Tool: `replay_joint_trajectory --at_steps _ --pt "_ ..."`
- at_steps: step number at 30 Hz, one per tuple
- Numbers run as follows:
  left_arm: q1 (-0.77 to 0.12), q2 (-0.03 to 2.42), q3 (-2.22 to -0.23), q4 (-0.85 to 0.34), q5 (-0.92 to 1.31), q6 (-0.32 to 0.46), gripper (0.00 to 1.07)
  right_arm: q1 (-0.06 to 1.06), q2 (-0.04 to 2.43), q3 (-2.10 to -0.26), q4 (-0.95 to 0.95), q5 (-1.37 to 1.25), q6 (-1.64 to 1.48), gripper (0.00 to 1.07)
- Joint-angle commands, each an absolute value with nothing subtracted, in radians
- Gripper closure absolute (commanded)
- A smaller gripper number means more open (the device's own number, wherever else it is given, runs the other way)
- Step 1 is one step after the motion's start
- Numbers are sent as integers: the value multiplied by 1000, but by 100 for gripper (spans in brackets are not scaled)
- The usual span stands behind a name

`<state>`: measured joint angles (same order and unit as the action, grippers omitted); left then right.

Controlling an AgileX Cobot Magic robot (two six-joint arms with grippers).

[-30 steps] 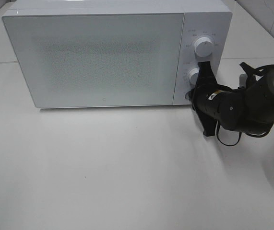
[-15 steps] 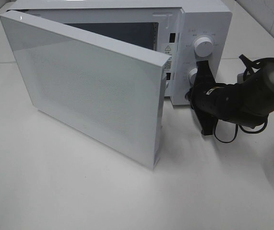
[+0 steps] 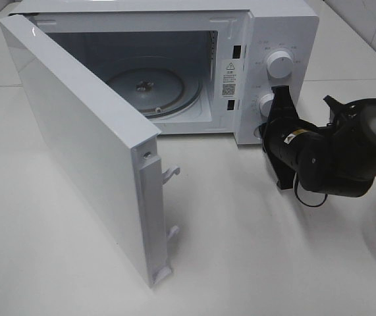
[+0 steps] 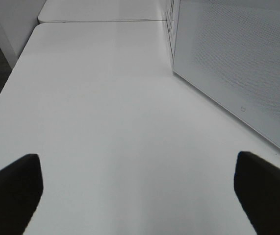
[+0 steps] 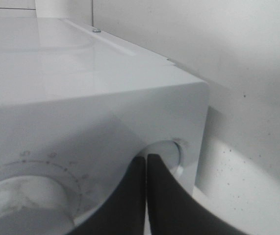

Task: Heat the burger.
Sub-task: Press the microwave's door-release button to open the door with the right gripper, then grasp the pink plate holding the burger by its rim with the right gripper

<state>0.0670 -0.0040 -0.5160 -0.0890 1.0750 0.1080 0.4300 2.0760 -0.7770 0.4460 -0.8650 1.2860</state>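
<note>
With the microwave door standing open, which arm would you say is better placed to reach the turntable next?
Right, I'd judge. The right arm sits by the control panel, whereas the left fingers are outside the open door, which bars their way to the turntable.

Surface finishes. The microwave (image 3: 283, 16) casing is showing a smooth white skin with a light sheen. Its door (image 4: 238, 63) is presenting a glossy panel over a fine dotted mesh. Inside the microwave, the turntable (image 3: 155, 89) is gleaming as clear glass. The knobs (image 3: 279, 64) on the microwave's front are looking like smooth white plastic. The tabletop (image 3: 240, 250) beneath the microwave is softly reflecting light. The right gripper (image 5: 146, 164), at the microwave's front, is showing matt black jaws.
</note>
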Motion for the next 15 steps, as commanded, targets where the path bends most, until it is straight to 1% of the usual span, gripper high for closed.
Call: replay_joint_trajectory --at_steps 1,8,15 --pt "67 -17 -517 -98 1072 110 9 432 2024 -769 441 -1030 1326 107" --pt "67 -17 -517 -98 1072 110 9 453 1980 -721 333 -951 1377 107" --pt "67 -17 -517 -98 1072 110 9 453 1918 -675 275 -899 1381 107"
